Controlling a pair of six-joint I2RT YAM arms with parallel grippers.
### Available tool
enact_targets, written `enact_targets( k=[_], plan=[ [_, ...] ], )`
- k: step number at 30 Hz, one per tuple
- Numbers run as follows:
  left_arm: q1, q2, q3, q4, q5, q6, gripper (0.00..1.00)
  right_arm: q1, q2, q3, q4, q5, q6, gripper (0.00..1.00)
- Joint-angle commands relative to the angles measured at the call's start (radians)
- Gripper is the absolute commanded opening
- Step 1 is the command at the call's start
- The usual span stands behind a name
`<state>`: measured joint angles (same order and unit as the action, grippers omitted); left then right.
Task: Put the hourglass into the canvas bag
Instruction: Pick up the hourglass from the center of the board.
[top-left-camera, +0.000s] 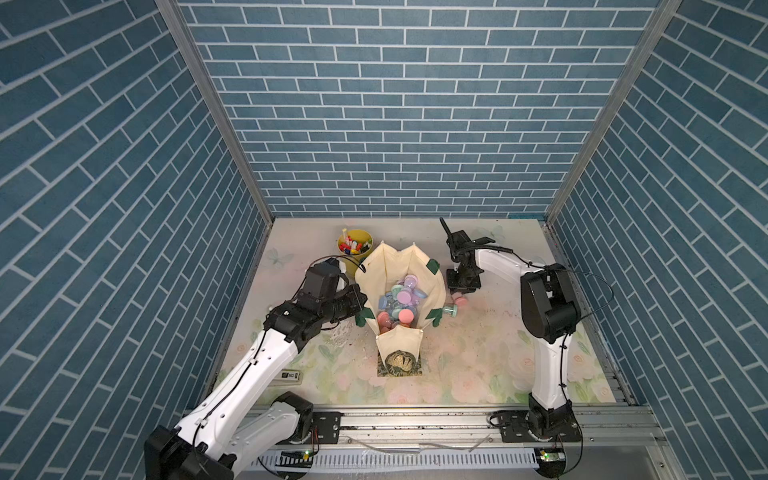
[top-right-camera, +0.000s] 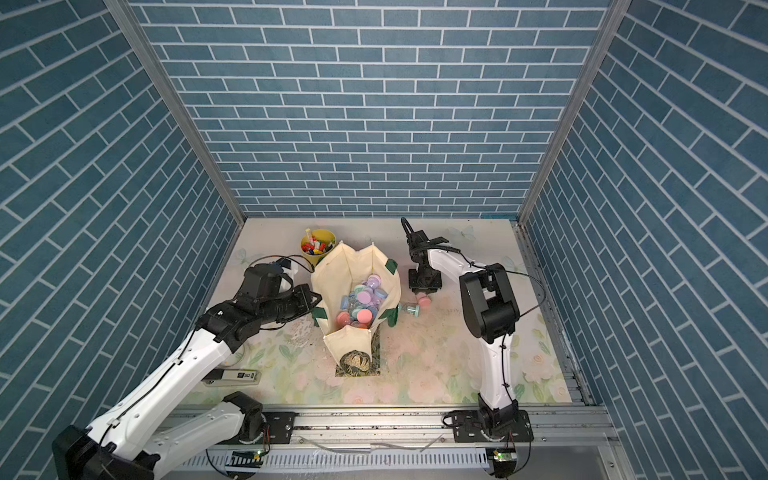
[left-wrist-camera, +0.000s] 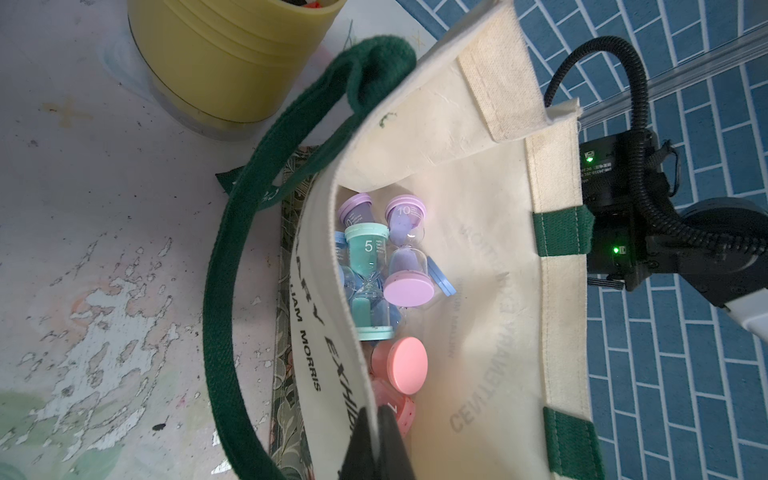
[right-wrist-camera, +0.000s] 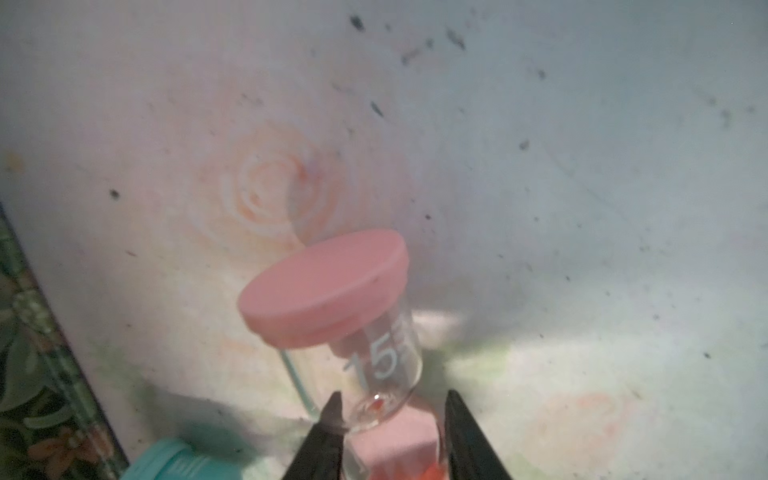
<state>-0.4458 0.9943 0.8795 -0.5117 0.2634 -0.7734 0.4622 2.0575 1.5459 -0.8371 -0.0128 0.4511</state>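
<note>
Pinched at the waist: right claw (right-wrist-camera: 390, 409) grips pink-capped glass hourglass (right-wrist-camera: 328, 286), lower centre of frame.
Left claw (left-wrist-camera: 374, 415) is clamped on the cream canvas bag (left-wrist-camera: 478, 270) rim, pastel hourglasses (left-wrist-camera: 370, 266) inside.

Top views high; left wrist near canvas bag (left-wrist-camera: 457, 124)

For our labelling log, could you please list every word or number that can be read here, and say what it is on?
"15": pink hourglass, on its glass.
"5": teal hourglass inside the canvas bag.
"10": purple hourglass, also inside.
"LIAM MORRIS": canvas bag's outer face, start hidden.
Other bag print: partly hidden or mirrored, unreadable.
White box label: too small.
</note>
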Motion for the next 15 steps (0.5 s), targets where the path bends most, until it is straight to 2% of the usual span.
enact_targets(
  k=[1,4,15],
  plan=[
    [-0.005,0.0,0.006,0.029,-0.013,0.011,0.0,-0.008,-0.036,-0.078,-0.007,0.066,0.076,0.28],
    [-0.004,-0.001,0.0,0.032,-0.014,0.011,0.0,-0.01,-0.063,-0.138,0.019,0.063,0.092,0.29],
    [-0.004,0.002,-0.006,0.039,-0.012,0.013,0.0,-0.008,-0.051,-0.199,0.065,0.033,0.103,0.5]
  ],
)
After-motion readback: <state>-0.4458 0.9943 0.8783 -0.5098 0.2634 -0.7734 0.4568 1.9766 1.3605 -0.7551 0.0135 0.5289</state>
